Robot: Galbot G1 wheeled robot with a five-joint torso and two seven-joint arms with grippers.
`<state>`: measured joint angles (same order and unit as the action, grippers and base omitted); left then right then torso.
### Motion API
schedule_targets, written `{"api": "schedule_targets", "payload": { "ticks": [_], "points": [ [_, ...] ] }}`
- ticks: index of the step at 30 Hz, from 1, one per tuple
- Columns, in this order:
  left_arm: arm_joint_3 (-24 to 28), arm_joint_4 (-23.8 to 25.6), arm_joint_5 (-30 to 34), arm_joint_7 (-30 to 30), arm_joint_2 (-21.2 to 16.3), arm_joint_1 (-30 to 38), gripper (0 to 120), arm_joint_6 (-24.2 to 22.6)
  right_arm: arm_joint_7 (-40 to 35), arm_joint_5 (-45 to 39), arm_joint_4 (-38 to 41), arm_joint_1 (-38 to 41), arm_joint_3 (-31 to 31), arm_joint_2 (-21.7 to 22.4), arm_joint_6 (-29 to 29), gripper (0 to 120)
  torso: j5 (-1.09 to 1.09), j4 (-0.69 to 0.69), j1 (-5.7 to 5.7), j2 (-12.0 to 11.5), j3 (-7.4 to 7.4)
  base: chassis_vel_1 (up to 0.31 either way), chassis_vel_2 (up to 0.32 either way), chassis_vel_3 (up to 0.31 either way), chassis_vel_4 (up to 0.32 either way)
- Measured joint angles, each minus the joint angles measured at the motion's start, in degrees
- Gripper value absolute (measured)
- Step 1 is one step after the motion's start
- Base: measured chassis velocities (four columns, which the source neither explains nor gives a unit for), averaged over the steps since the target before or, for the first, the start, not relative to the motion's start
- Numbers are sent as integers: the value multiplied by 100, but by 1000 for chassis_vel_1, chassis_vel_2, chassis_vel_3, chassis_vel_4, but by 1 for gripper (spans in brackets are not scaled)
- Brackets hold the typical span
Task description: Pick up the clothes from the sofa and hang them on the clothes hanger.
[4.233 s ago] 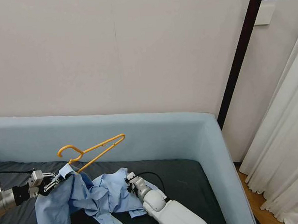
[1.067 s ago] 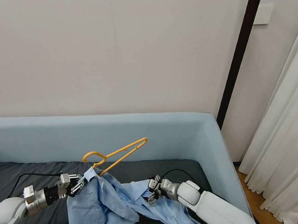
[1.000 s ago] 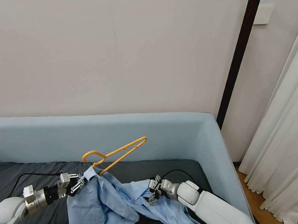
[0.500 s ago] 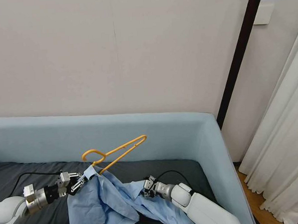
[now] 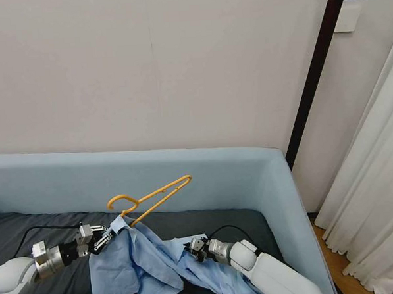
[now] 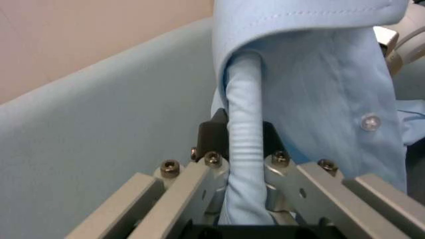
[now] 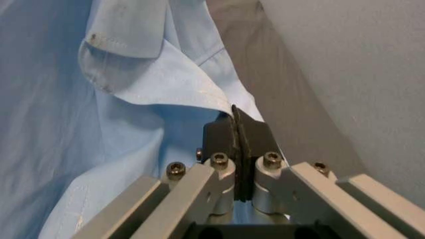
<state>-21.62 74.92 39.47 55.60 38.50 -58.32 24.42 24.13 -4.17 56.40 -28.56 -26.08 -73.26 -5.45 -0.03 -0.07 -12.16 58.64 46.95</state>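
The left gripper (image 6: 242,142) has its pads (image 6: 210,135) clamped either side of a rolled band of the blue shirt (image 6: 312,74). I judge this to be the collar end, and I hold it raised off the seat so the cloth hangs free beneath. The orange hanger (image 5: 151,197) rises slantwise out of that same bunch, its hook just above the gripper and its far tip angled up before the backrest (image 5: 217,172). Whether its lower bar runs inside the roll I cannot tell. The right gripper (image 7: 236,130) has its pads pressed together on a thin folded edge of the shirt, low over the dark seat cushion (image 5: 29,225). I read that pinch as keeping the front spread away from the hanger. The slack between the two arms lies crumpled on the cushion. The backrest stands close behind and the sofa's side wall (image 5: 285,208) is near my right arm — the free room is upward and toward me.
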Motion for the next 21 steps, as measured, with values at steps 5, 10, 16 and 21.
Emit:
{"api": "schedule_targets", "payload": {
  "ticks": [5, 10, 16, 21],
  "points": [
    [-4, -8, 33, 27, 16, 0, 2, 17, -3, -229, 256, -32, 111, 155, 4, 0, 0, 0, 0, 0, 0, 0, 0, 0, 0],
    [7, -11, 100, 128, 30, 9, 2, 23, -33, -961, 717, -96, 431, 333, 181, 0, 0, 0, 0, 0, 0, 0, 0, 0, 0],
    [29, -49, 205, 257, 70, 35, 2, 81, -340, -2448, 1413, -114, 1042, 607, 614, 0, -1, 0, 0, 0, 0, 0, 0, 0, 0],
    [51, -72, 251, 355, 119, 46, 2, 148, -630, -3539, 1936, -116, 1301, 755, 718, 0, 0, 0, 0, 0, 0, 0, 0, 0, 0]
  ]
}}
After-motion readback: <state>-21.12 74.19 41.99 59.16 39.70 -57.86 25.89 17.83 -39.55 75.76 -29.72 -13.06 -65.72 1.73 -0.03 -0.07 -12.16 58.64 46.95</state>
